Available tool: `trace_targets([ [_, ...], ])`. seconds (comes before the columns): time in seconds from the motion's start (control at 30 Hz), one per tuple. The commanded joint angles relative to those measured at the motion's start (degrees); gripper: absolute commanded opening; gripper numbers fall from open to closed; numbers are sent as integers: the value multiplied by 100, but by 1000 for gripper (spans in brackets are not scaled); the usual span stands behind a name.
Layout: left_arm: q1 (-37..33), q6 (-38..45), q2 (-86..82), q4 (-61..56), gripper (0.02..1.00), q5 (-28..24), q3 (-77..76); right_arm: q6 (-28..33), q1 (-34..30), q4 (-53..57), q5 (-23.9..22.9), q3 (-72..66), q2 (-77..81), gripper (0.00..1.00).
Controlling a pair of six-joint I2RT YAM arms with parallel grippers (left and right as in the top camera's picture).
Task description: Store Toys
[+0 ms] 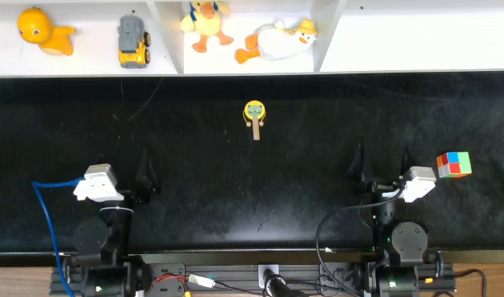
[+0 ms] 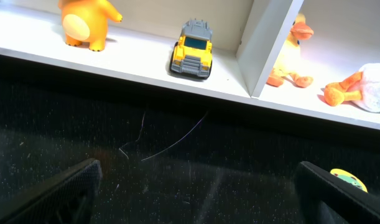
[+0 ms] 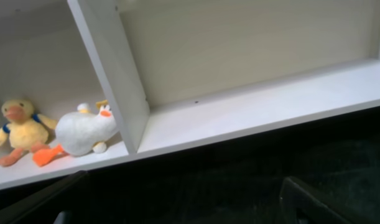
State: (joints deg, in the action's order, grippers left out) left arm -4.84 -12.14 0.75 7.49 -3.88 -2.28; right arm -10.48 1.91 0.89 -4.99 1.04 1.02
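Observation:
A small yellow toy on a wooden stick (image 1: pixel 254 114) lies on the black mat near the middle; its edge shows as a yellow disc (image 2: pixel 349 180). A colour cube (image 1: pixel 454 164) sits at the mat's right edge. On the white shelf stand an orange figure (image 1: pixel 42 31) (image 2: pixel 85 21), a yellow-grey truck (image 1: pixel 133 41) (image 2: pixel 193 48), a yellow plush duck (image 1: pixel 206 23) (image 2: pixel 290 52) (image 3: pixel 19 131) and a white plush duck (image 1: pixel 278 40) (image 3: pixel 81 133). My left gripper (image 1: pixel 146 177) (image 2: pixel 199 186) and right gripper (image 1: pixel 380 167) (image 3: pixel 180 193) hover open and empty near the front.
The white shelf (image 1: pixel 400 37) runs along the back, split by upright dividers (image 3: pixel 112 71); its right compartment (image 3: pixel 264 106) holds nothing. A blue cable (image 1: pixel 49 206) loops by the left arm's base. The black mat (image 1: pixel 235 190) covers the worktop.

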Motion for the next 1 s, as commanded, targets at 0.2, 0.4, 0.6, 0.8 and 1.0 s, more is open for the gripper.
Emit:
trace_targets([
  [0.2, 37, -122, -63, -39, 998, -33, 57, 2, 35, 197, 671, -61, 0, 998],
  [0.4, 37, -122, -63, -39, 998, -33, 57, -138, 35, 1851, 688, 1375, 485, 998],
  [0.6, 37, -125, -61, -39, 998, -33, 57, 70, 42, 3399, 1010, 3803, 2177, 998],
  [0.8, 37, -122, -63, -39, 998, -33, 57, 160, 247, 4776, 1158, 6109, 4363, 1000],
  [1.0, 37, -122, -63, -39, 998, -33, 57, 192, 1263, 5733, 758, 7820, 6367, 1000],
])
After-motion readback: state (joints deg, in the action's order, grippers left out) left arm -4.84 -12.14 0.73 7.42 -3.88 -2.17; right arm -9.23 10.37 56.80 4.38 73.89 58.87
